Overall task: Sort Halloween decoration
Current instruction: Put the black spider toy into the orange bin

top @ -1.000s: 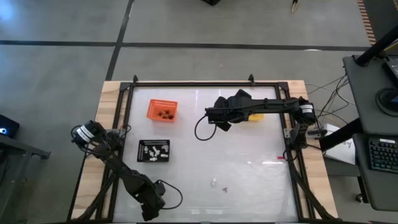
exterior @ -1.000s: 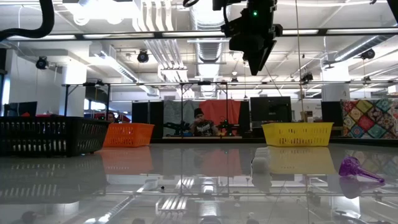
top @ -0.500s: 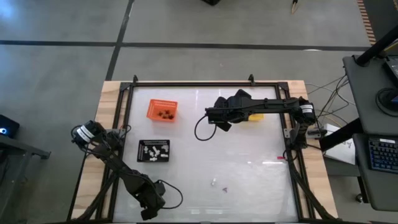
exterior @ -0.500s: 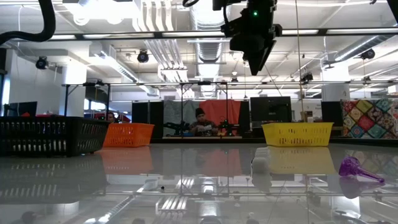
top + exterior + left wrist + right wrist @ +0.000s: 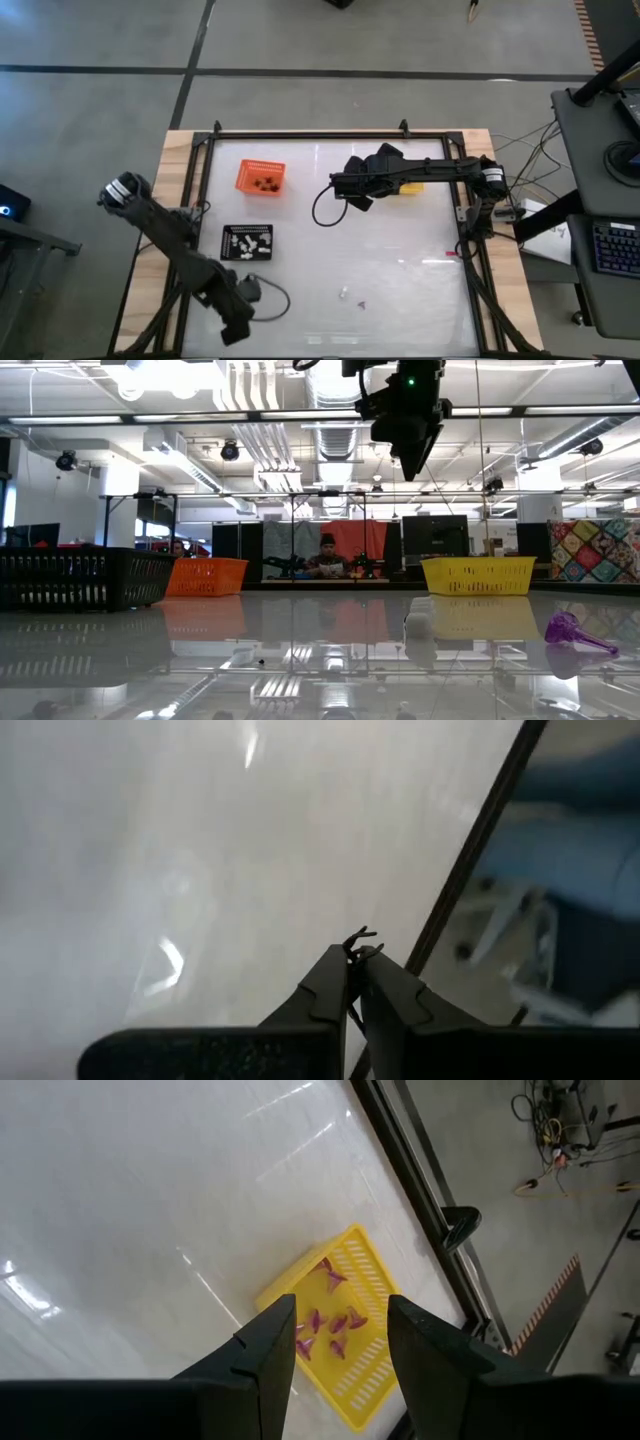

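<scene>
My left gripper [image 5: 230, 335] hangs over the table's near left corner, shut on a tiny black spider-like decoration [image 5: 360, 938]. My right gripper [image 5: 355, 198] is open and hangs high over the far middle of the table, above the yellow tray [image 5: 345, 1325]. That tray holds several purplish trinkets. The orange tray [image 5: 261, 177] holds brownish trinkets. The black tray [image 5: 247, 242] holds white ones. A white trinket [image 5: 343, 293] and a purplish one [image 5: 362, 300] lie loose on the near middle of the table. My left gripper pinches the spider's body [image 5: 356, 952] between its two fingertips, coming steeply from above. Thin black legs [image 5: 362, 933] stick out past the tips. The spider is lifted clear of the table.
The table's dark frame rail [image 5: 480, 840] runs close beside my left gripper. A loose cable [image 5: 270, 300] curls by the left wrist. In the low view the purplish trinket [image 5: 575, 632] and the white one [image 5: 418, 626] lie in front of the yellow tray [image 5: 478, 575].
My left arm has swung up, so the gripper is now higher over the table's near left corner. The right arm has kept still.
</scene>
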